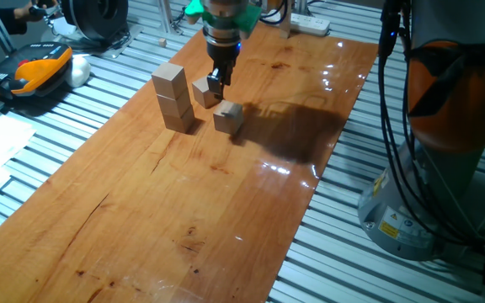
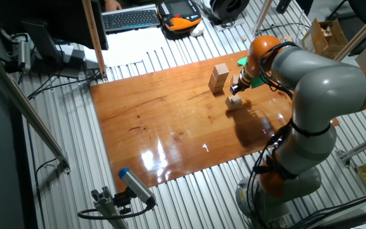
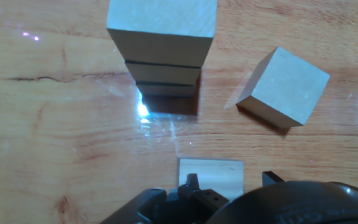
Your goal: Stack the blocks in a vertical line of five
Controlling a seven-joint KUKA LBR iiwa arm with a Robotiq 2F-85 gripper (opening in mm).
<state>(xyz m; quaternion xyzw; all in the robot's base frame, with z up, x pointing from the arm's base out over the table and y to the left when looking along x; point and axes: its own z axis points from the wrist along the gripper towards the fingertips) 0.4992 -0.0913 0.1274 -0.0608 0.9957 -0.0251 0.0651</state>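
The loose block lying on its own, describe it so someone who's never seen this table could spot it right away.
Start at the long wooden tabletop and find the three-block stack near its far end. Beside the stack the end effector hangs empty above a block on the table. The loose block lies just beyond that one, alone on the wood, touching neither stack nor fingers.

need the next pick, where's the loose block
In one fixed view the loose block lies on the table just right of the three-block stack, below the gripper.
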